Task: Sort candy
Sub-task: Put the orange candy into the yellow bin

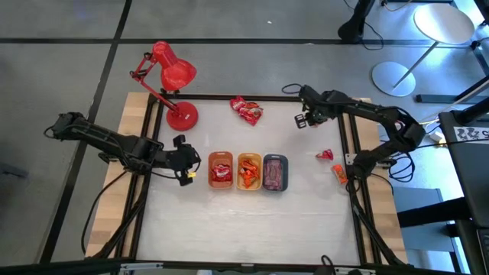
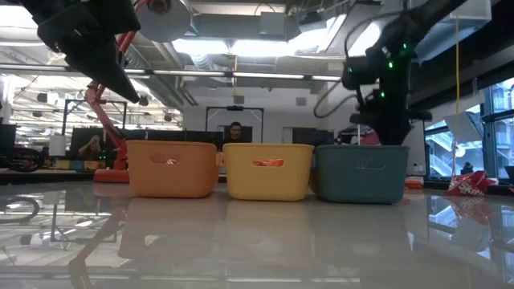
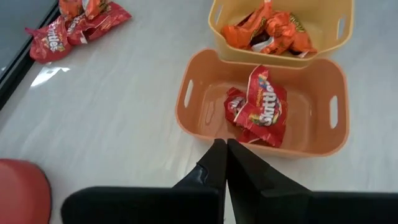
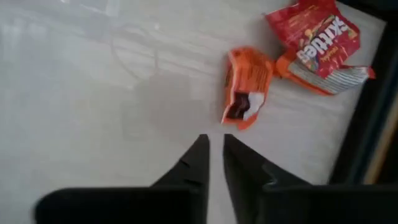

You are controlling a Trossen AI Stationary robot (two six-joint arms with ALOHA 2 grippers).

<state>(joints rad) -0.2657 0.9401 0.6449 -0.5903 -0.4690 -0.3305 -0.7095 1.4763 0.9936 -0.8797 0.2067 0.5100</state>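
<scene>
Here we are over the desk (image 1: 229, 221), and our left hand (image 3: 225, 149) hangs just short of the orange tray (image 3: 199, 106), fingers clenched tight together with nothing between them. Right ahead of that hand, inside the tray, lie two red candy packs (image 3: 258, 107), one overlapping the other. Just beyond it sits the yellow tray (image 3: 221, 18) holding orange candy packs (image 3: 273, 31), and further along the row we spot the grey tray (image 1: 276, 173) with darker sweets inside. Off to the side, well away from the left hand, a small heap of red candy (image 3: 71, 22) waits on the bare desk, near the red lamp (image 1: 172, 76).

Now to our right hand (image 4: 214, 146): its fingers stand slightly parted, holding nothing, moving well above the surface. Directly in front of it lies an orange candy wrapper (image 4: 244, 87), not touching the fingertips, and just past that wrapper a red candy pack (image 4: 317, 37) rests on another near the desk's dark edge
</scene>
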